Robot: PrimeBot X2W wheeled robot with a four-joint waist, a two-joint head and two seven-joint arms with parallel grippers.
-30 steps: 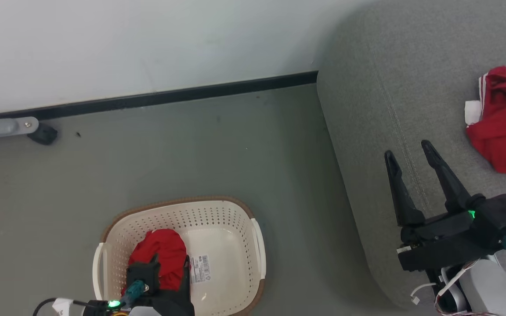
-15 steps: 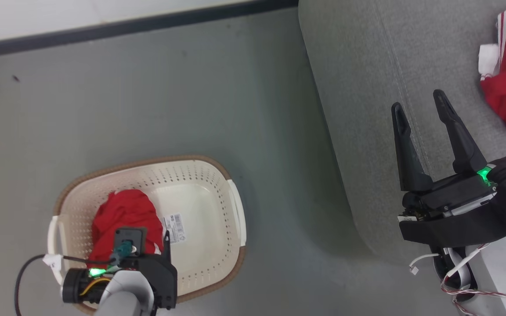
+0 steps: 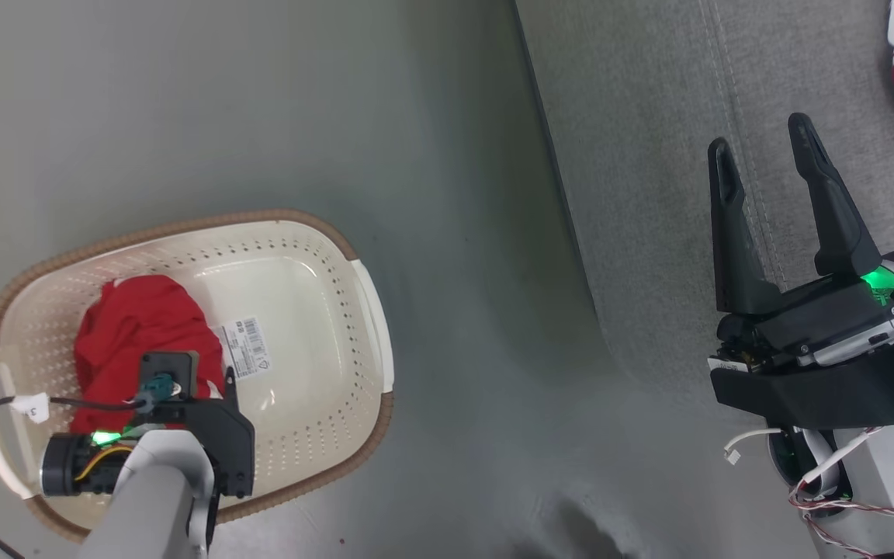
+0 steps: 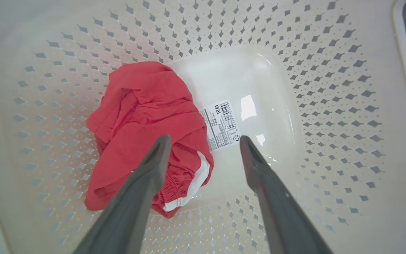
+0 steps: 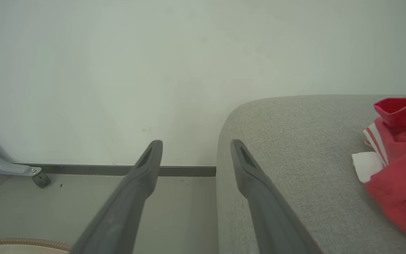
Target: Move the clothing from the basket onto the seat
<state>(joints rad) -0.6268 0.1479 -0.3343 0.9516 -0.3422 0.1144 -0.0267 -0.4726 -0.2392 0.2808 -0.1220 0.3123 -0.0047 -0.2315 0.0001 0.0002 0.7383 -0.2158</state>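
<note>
We see the left gripper point(image 4: 203, 141) reaching down inside the cream laundry basket point(image 3: 183, 223), its two fingers spread wide with nothing between them. A crumpled red garment point(image 4: 143, 116), with a white stripe and a gathered elastic edge, lies on the basket's bottom toward its left wall. In the left wrist view one fingertip lies over the garment's near edge and the other over the bare bottom just beside a barcode sticker point(image 4: 220, 125). We cannot tell whether either fingertip touches. The sticker sits mid-bottom, right against the garment.

The basket stands on the grey floor point(image 3: 261, 101), apart from the grey sofa seat point(image 3: 649, 155). The right gripper point(image 3: 759, 133) hangs near the seat's left edge, by its stitched seam, fingers wide apart and empty. A second red garment point(image 5: 404, 165), with white stripes and a white tag, lies toward the seat's right edge, well apart from that gripper. We see a pale wall point(image 5: 153, 70) behind.
</note>
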